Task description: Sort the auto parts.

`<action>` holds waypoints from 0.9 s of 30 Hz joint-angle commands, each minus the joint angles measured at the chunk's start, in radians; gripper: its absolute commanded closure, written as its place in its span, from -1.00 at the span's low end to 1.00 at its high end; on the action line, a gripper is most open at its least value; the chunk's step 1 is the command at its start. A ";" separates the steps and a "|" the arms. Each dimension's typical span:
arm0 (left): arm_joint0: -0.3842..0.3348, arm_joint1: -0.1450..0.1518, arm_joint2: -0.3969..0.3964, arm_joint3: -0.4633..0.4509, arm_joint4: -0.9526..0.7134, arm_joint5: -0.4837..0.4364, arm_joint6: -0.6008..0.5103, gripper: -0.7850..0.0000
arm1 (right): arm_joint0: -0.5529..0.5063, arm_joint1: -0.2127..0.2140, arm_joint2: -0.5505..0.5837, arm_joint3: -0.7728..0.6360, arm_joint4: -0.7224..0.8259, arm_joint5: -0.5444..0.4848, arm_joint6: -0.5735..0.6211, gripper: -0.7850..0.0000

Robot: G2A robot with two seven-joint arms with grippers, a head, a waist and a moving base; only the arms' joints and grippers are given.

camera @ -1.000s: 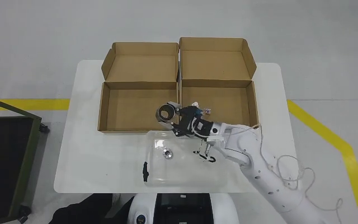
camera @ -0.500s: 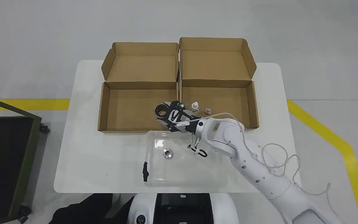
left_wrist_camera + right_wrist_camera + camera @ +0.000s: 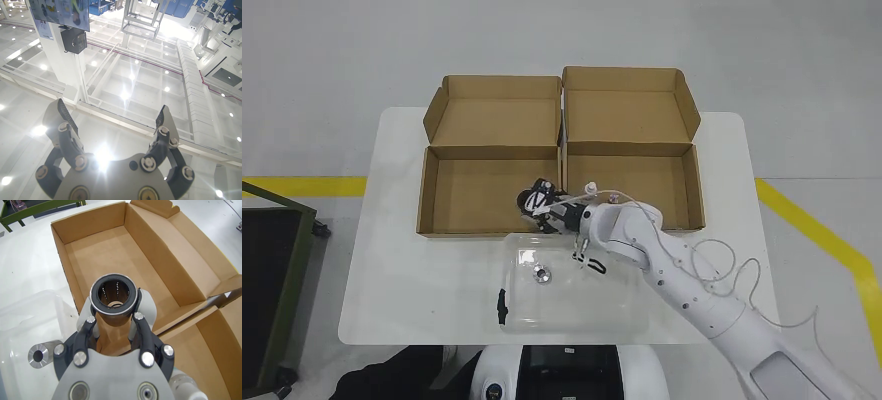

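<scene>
My right gripper [image 3: 542, 205] [image 3: 113, 308] is shut on a black cylindrical bearing [image 3: 113, 298] [image 3: 535, 201] with a metal rim, held by its body. It hangs over the near right corner of the left cardboard box [image 3: 482, 190] [image 3: 117, 256], whose floor is bare. The right cardboard box [image 3: 642, 185] [image 3: 208, 344] holds a small white part [image 3: 590, 187] [image 3: 183, 384]. A short metal cylinder [image 3: 540, 273] [image 3: 37, 356] lies in the clear plastic tray [image 3: 612, 300] [image 3: 28, 313]. My left gripper [image 3: 113, 117] points up at a ceiling, open with nothing between its fingers.
A small black part [image 3: 501, 305] lies at the tray's left edge near the table's front. Both boxes have their lids folded open toward the back. The white table [image 3: 402, 260] has bare room on the left.
The right arm's wrist has swung left over the tray toward the left box. The bearing stays in its grip near the box's near right corner.
</scene>
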State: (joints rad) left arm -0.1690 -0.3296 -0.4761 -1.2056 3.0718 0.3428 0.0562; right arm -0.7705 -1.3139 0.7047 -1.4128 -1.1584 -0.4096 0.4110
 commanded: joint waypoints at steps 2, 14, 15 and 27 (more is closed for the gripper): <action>0.000 0.000 0.000 0.000 0.000 0.000 0.000 -1.00 | 0.012 -0.009 -0.008 0.023 0.011 -0.005 0.007 0.84; 0.000 0.000 0.000 0.000 0.000 0.000 0.000 -1.00 | 0.081 -0.052 -0.038 0.148 0.034 -0.025 0.002 0.22; 0.000 0.000 0.000 0.000 0.000 0.000 0.000 -1.00 | 0.083 -0.054 -0.039 0.152 0.034 -0.026 0.004 0.21; 0.000 0.000 0.000 0.000 0.000 0.000 0.000 -1.00 | 0.073 -0.063 -0.023 0.151 0.026 -0.044 0.021 -0.86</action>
State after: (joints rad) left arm -0.1690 -0.3296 -0.4761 -1.2056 3.0718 0.3428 0.0562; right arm -0.6952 -1.3770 0.6789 -1.2561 -1.1316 -0.4521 0.4316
